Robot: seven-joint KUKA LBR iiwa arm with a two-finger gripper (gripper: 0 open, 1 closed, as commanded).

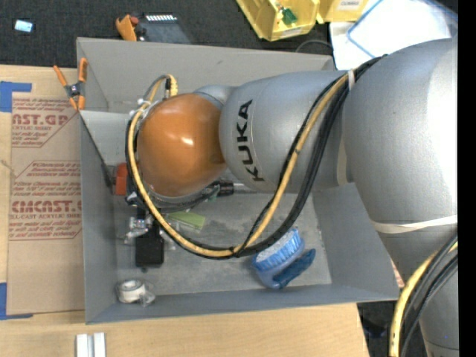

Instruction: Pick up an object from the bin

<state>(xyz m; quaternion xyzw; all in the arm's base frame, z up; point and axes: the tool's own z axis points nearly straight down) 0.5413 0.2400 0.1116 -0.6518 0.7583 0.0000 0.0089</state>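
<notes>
Gripper [143, 233]: low in the left part of the bin, with metal and black parts showing just below the wrist cover. Whether it is open or closed cannot be told, nor whether it has hold of anything.
Wrist cover [178, 146]: an orange dome directly above the gripper, hiding most of it from the camera.
Cable [223, 253]: yellow and black, curving round the left of the dome, looping low over the bin floor and running back up along the arm.
Arm [297, 136]: grey, lettered KUKA, reaching in from the right across the upper half of the bin.
Nearest things: a black block-shaped piece [149, 250] sits right at the gripper's lower end; it cannot be told whether it lies loose or belongs to the gripper. A pale green flat piece [186, 220] lies just beside it to the right, inside the cable loop. A small red-orange piece [120, 178] lies by the left wall, partly behind the dome.
Farther things: a blue brush [282, 257] with pale bristles lies on the floor toward the lower right, well apart from the gripper. A silvery ring-like thing [134, 292] sits in the lower left corner.
Bin [223, 302]: grey metal with a scuffed floor.
</notes>
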